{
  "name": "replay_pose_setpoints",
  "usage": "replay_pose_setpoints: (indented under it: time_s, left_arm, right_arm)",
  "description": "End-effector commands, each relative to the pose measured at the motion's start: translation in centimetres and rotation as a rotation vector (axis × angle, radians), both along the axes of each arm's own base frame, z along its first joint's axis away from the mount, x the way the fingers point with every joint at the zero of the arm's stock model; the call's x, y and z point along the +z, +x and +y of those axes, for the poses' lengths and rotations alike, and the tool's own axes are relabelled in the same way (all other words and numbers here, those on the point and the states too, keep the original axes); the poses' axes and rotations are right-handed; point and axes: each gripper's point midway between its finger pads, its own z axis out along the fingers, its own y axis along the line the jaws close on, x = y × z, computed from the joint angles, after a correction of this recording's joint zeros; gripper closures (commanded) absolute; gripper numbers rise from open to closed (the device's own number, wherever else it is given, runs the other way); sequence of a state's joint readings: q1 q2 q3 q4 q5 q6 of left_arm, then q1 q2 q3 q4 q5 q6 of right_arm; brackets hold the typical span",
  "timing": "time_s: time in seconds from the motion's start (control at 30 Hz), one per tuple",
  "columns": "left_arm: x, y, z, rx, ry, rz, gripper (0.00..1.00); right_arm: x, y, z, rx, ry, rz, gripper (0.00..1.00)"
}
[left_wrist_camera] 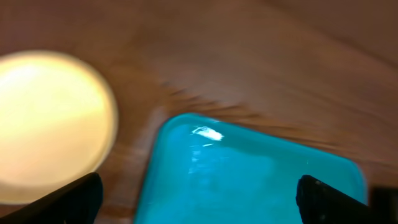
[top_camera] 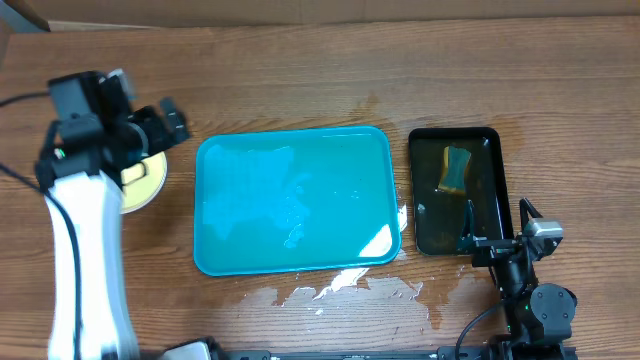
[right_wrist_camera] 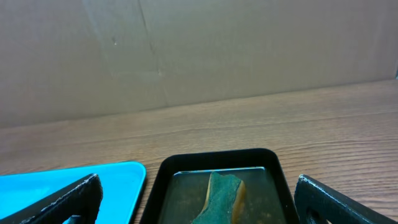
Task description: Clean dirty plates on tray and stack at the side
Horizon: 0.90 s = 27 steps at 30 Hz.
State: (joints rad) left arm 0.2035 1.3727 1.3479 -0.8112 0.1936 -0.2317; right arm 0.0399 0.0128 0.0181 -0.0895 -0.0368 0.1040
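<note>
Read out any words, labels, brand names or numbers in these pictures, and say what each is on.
None can be read: the blue tray, the black tray, the sponge, the pale yellow plate and the cardboard wall show no lettering. The left wrist view is blurred.

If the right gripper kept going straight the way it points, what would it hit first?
Either the sponge or the cardboard wall. The sponge lies in the black tray, centred ahead between the open fingers of the right gripper. Depth is unclear: a level path might pass over it toward the cardboard wall.
</note>
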Motion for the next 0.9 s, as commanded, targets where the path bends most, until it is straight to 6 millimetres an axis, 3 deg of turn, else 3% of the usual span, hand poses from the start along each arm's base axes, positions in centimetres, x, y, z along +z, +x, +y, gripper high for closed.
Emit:
replay_pose_setpoints:
  time_s: [0.0,0.13,0.2,0.27,0.43,0.57,0.7,0.77,0.87]
  left_arm:
    - [6.7,-2.7,-4.1,-0.101,0.073,-0.191,0.00]
    - [11.6,-6.4,-7.4,-0.190,0.077,-0.352,0.00]
    - [13.4,-8.2,-7.6,-0.199,0.084,-0.417,0.00]
    - [14.2,-10.5,-6.4,-0.164,0.154,-0.440,0.00]
    - [12.9,-14.9,-5.1,-0.109,0.182,-0.435,0.00]
    - [8.8,-16.9,-4.8,-0.100,0.183,-0.407,0.00]
    - [4.9,-17.5,-3.8,-0.057,0.231,-0.407,0.00]
    - [4.7,-17.1,-3.8,-0.048,0.234,-0.494,0.00]
    - [6.2,-16.2,-4.2,-0.045,0.225,-0.692,0.00]
  right_arm:
    - [-0.1,0.0,-0.1,-0.005,-0.004,-0.008,0.00]
    - [-0.1,0.0,-0.1,-0.005,-0.004,-0.008,0.00]
    - [-0.1,0.0,-0.1,-0.005,-0.004,-0.008,0.00]
    - [-0.1,0.0,-0.1,-0.005,-0.004,-0.008,0.00]
    - [-0.1,0.0,-0.1,-0.005,-0.004,-0.008,0.00]
    - [-0.1,0.0,-0.1,-0.005,-0.004,-0.008,0.00]
    - [-0.1,0.0,-0.1,-0.005,-0.004,-0.008,0.00]
    - [-0.1,0.0,-0.1,-0.005,-0.004,-0.008,0.00]
    - [-0.1,0.0,-0.1,-0.005,-0.004,-0.008,0.00]
